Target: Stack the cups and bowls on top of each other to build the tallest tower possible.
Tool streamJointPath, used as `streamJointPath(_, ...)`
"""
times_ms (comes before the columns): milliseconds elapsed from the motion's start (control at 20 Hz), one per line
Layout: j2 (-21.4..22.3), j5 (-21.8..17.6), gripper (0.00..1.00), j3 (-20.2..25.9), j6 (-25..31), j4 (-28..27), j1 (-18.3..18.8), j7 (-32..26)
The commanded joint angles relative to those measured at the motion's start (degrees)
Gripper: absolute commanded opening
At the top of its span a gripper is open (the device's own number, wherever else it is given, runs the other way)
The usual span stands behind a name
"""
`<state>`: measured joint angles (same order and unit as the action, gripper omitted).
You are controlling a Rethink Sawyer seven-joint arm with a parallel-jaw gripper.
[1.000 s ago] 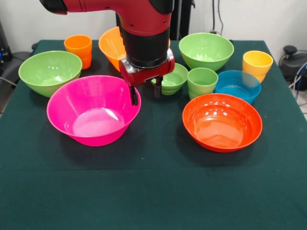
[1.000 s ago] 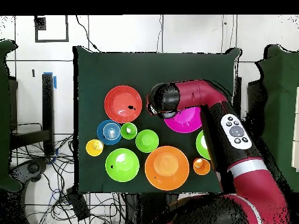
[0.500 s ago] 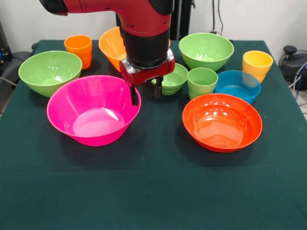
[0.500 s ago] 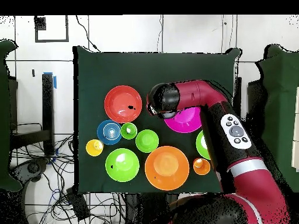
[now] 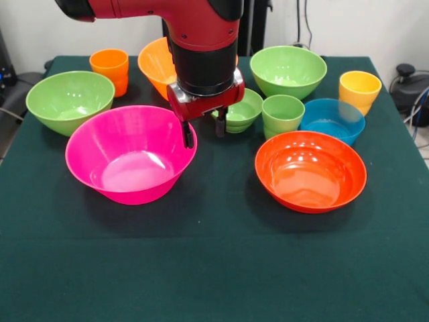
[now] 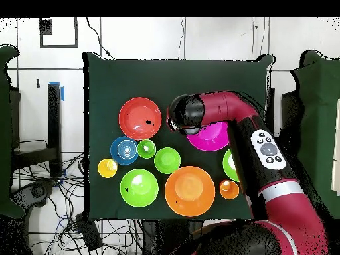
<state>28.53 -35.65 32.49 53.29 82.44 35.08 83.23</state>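
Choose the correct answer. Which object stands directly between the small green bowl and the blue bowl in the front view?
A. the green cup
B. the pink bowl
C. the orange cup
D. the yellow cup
A: the green cup stands upright on the cloth with the small green bowl on one side and the blue bowl on its other side.

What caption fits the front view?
Open gripper poised at the pink bowl's rim, with cups and bowls spread across the green table.
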Motion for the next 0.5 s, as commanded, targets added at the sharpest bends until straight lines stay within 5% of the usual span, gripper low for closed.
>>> streamJointPath(50,-1.1,-5.8,1.0,0.9,1.7,1.1,-0.4,-16.1)
streamJointPath(500,-1.8,-6.0,1.0,0.2,1.4,0.8,0.0,-15.1)
